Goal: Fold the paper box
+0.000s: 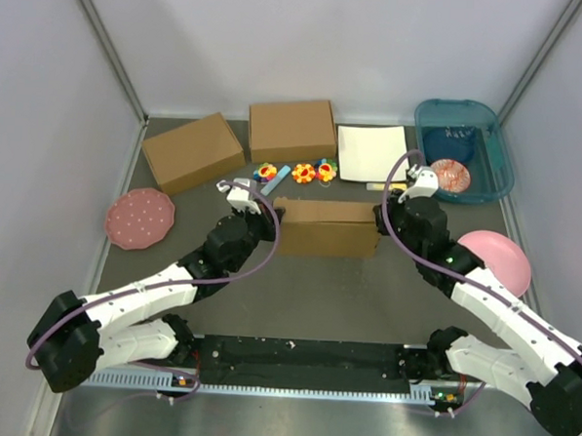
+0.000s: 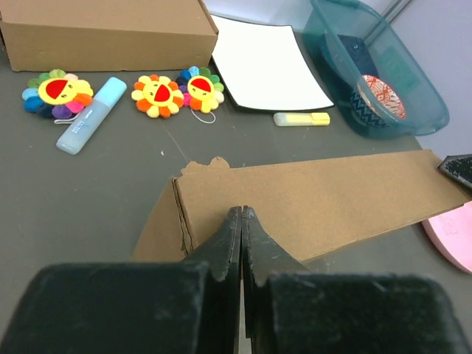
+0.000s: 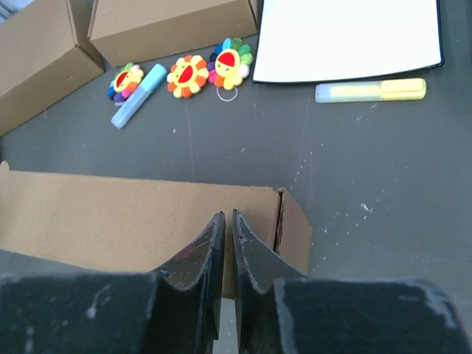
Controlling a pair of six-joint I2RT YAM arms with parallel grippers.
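Observation:
The paper box [image 1: 325, 228] is a shallow closed brown cardboard box standing on its long edge across the middle of the table. It also shows in the left wrist view [image 2: 317, 195] and the right wrist view [image 3: 103, 217]. My left gripper [image 1: 275, 215] is shut, its tips [image 2: 242, 212] resting over the box's top near its left end, with nothing between the fingers. My right gripper [image 1: 382, 221] is shut with a hairline gap, its tips [image 3: 224, 216] over the box's top near its right end, and it is empty.
Two other brown boxes [image 1: 192, 151] [image 1: 292, 130] and a white sheet [image 1: 372, 152] lie at the back. A teal bin [image 1: 465, 149] stands back right. Flower toys [image 1: 301, 172], a blue marker [image 2: 92, 115] and a yellow highlighter [image 3: 370, 91] lie behind the box. A pink plate [image 1: 140, 218] lies left and a pink bowl [image 1: 497, 258] right.

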